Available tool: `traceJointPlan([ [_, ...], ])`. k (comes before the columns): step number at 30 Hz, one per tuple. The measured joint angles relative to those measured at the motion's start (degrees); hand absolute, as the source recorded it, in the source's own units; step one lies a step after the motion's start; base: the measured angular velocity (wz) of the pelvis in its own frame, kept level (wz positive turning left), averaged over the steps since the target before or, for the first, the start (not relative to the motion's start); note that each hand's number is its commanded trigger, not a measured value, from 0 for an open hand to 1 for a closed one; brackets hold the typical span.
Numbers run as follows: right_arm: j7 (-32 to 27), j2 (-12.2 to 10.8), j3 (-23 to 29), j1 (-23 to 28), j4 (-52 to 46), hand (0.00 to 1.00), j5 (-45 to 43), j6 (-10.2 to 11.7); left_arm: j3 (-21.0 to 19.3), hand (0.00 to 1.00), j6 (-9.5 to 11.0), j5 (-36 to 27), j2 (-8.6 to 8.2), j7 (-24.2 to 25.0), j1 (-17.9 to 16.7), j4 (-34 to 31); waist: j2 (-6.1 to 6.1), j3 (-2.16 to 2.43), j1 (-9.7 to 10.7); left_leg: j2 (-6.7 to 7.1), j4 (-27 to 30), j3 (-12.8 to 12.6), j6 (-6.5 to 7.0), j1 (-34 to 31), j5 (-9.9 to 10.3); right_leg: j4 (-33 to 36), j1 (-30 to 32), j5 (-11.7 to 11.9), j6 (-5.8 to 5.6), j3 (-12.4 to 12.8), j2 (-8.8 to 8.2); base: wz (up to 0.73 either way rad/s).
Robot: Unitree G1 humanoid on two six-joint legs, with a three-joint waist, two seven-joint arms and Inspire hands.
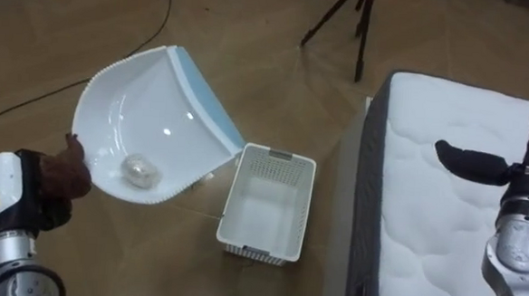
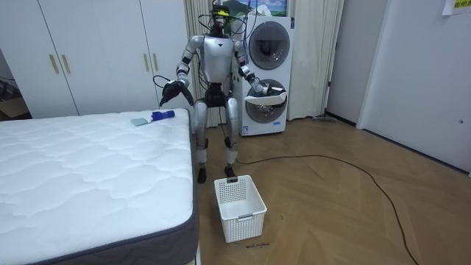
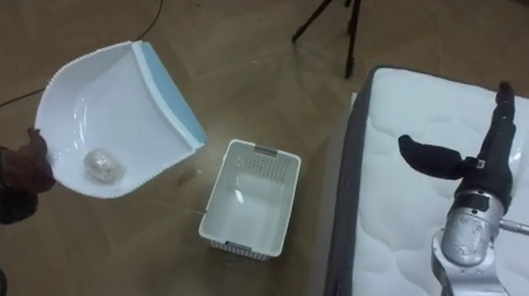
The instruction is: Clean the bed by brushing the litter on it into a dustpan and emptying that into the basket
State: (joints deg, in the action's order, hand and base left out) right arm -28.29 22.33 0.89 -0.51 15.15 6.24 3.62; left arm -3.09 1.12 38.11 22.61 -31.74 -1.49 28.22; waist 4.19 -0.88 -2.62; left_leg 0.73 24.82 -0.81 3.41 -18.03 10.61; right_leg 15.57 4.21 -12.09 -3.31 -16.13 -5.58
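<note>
White dustpan (image 1: pixel 148 115), wad (image 1: pixel 140 170) inside, gripped by left fingers (image 1: pixel 67 170); right fingers (image 3: pixel 498 133) straight over bed (image 1: pixel 440 257).

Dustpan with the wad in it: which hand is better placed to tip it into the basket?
Left, likely. The left hand holds the dustpan, wad inside, its lip facing the basket; the right hand hangs open over the mattress.

White bed (image 2: pixel 88 169) carries a blue brush (image 2: pixel 160 115); basket (image 1: pixel 266 202) on wooden floor (image 1: pixel 252 39).
</note>
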Motion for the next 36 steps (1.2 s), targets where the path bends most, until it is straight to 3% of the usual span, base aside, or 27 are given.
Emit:
traceJointPlan([
  [7,1.2,0.0,-0.2,-1.0,4.1,0.0,-0.1,0.1,0.1,1.0,0.8,2.5,1.23,0.3,3.8,0.3,-0.29,-0.18,0.4,-0.03,0.8,-0.7,0.06,-0.9,0.5,0.9,0.4,0.0,0.01,0.4,0.17,0.04],
  [8,1.3,0.0,-0.3,-1.3,5.2,0.0,-0.2,0.1,0.2,1.0,0.9,2.4,1.63,0.6,5.0,0.7,-0.74,-0.41,0.5,-0.29,1.3,-0.5,0.18,-1.5,0.8,2.6,1.4,0.0,0.0,0.4,0.28,0.13],
  [11,1.3,0.0,-1.5,-1.4,6.6,0.0,-0.2,0.1,1.3,1.0,1.0,2.9,4.15,1.9,7.9,2.3,-1.14,-0.68,0.8,-0.39,2.5,1.1,0.24,-3.8,0.8,6.1,4.6,0.0,-0.02,2.1,0.31,0.13],
  [13,1.7,0.0,-1.9,-1.4,7.9,0.0,-0.2,0.1,2.5,1.0,0.9,3.2,5.54,2.4,9.0,2.6,-1.57,-0.89,1.0,-0.23,3.8,1.6,0.47,-5.3,0.9,6.1,5.3,0.0,-0.02,1.9,0.33,0.16],
  [15,1.9,0.0,-2.2,-1.9,10.9,0.0,-0.9,0.1,4.9,1.0,0.9,4.1,6.45,3.5,11.3,4.3,-2.76,-1.26,1.3,0.34,4.7,2.7,0.91,-6.8,0.9,6.5,6.5,0.0,-0.02,2.1,0.26,0.21],
  [18,2.9,-0.2,-3.1,-1.9,13.8,0.0,-4.8,0.2,7.0,1.0,1.1,4.2,7.48,3.9,11.7,7.9,-3.89,-1.22,1.9,1.29,4.9,3.1,1.53,-8.3,0.5,8.6,9.0,-0.6,-0.21,3.3,-0.46,0.07],
  [21,3.4,-0.8,-4.3,-2.2,16.2,0.0,-4.8,0.2,9.6,1.0,0.9,4.2,9.36,5.2,12.0,10.4,-4.36,-1.3,3.9,2.61,5.2,4.4,1.67,-10.4,-0.3,12.1,12.4,-1.9,-0.13,3.9,-1.47,0.25],
  [24,3.5,-1.3,-5.1,-3.0,18.6,0.0,-4.5,0.6,13.0,1.0,1.0,5.0,11.02,5.3,12.9,13.6,-4.69,-1.49,5.1,3.35,6.1,4.6,1.4,-12.6,-0.8,13.4,18.4,-2.7,0.19,5.2,-1.31,0.18],
  [27,3.5,-1.2,-6.1,-3.2,19.7,0.0,-6.7,1.1,14.2,1.0,1.7,7.7,13.06,5.4,13.4,17.0,-6.19,-1.62,6.8,3.97,6.1,4.2,0.77,-15.2,-1.2,16.8,22.9,-2.9,1.78,5.1,-1.61,0.2],
  [30,3.4,-1.2,-6.4,-2.5,20.1,0.0,-7.0,1.3,14.8,1.0,0.6,7.7,14.74,6.0,13.8,18.2,-7.72,-1.74,7.2,3.91,6.0,2.9,0.39,-17.2,-1.7,19.6,26.2,-3.6,2.47,5.6,-2.15,-0.06],
  [33,3.5,-1.2,-6.4,-2.6,20.1,0.0,-9.2,1.3,14.8,1.0,-0.5,7.8,15.02,7.5,13.8,19.0,-10.05,-1.7,8.8,3.94,5.9,2.2,0.27,-18.3,-1.8,20.4,27.8,-4.2,2.64,5.8,-2.51,-0.01],
  [36,3.8,-1.1,-6.3,-2.6,20.1,0.0,-9.2,1.3,15.3,1.0,-1.0,7.8,16.16,9.5,14.1,19.0,-10.9,-1.71,10.3,4.15,5.9,-0.4,0.38,-18.8,-1.7,22.9,29.6,-5.7,2.37,6.9,-3.68,0.02],
])
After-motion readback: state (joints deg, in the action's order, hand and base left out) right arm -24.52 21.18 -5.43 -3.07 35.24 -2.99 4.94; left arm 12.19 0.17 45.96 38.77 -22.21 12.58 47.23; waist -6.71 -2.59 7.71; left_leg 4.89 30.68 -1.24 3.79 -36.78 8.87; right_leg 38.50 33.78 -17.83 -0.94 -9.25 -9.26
